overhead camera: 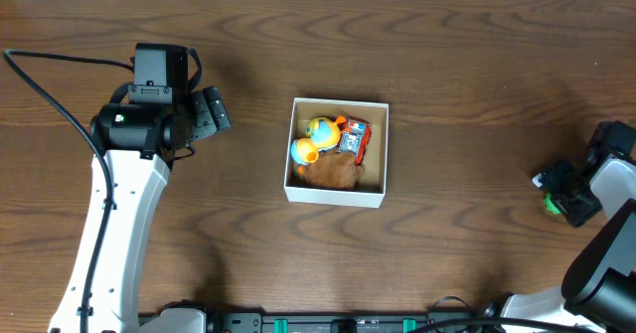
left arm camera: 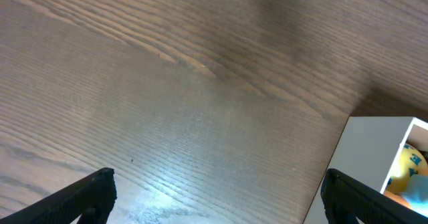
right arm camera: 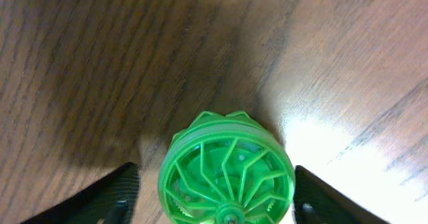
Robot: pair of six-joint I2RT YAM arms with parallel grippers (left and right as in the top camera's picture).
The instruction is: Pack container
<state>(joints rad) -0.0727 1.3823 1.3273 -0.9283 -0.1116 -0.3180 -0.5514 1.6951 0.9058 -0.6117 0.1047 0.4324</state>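
The container [overhead camera: 334, 195], a small white cardboard box with a brown inside, stands at the table's middle. It holds a blue-and-yellow toy [overhead camera: 316, 139], a red toy [overhead camera: 355, 139] and a brown plush [overhead camera: 331, 172]. Its white wall [left arm camera: 364, 157] shows at the right of the left wrist view. My left gripper [overhead camera: 214, 114] [left arm camera: 217, 184] is open and empty over bare table, left of the container. My right gripper [overhead camera: 555, 189] [right arm camera: 217, 200] is open at the far right. Its fingers stand on either side of a green spoked wheel toy [right arm camera: 224, 164] [overhead camera: 550, 206] that lies on the table.
The table is dark brown wood [overhead camera: 457, 65]. A black cable [overhead camera: 50, 84] runs from the left arm toward the left edge. The arm bases stand along the front edge.
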